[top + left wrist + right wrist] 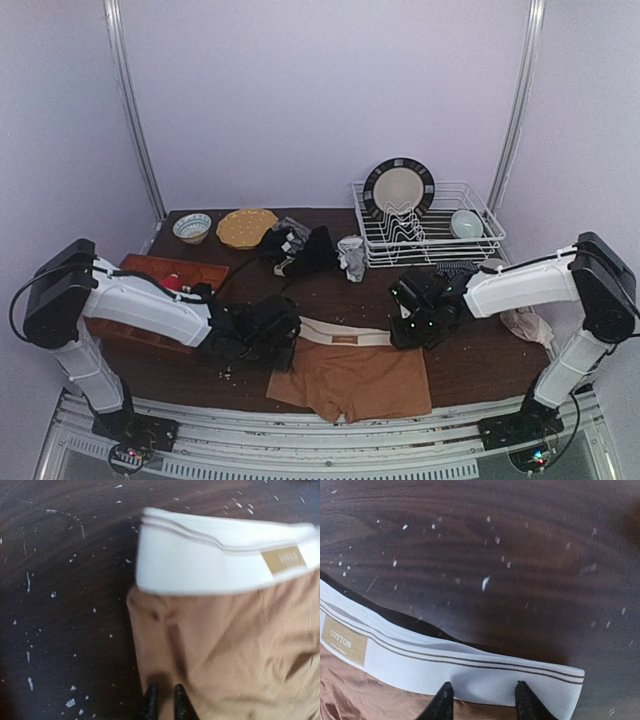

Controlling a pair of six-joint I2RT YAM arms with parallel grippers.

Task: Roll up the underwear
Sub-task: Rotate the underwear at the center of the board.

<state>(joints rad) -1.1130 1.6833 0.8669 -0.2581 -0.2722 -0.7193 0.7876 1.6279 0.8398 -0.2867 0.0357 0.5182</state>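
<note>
Fingers slightly apart, left gripper (165,705) is over the tan underwear; right gripper (482,700), fingers apart, straddles the waistband (470,667) for rolling.

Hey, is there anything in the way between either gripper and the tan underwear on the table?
Nothing visible. The left gripper has its jaws slightly apart at the tan underwear, and the right gripper has its jaws apart right at the white waistband.

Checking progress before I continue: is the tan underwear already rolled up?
No, the tan underwear lies spread flat on the table, its white waistband stretched out along the far edge.
</note>
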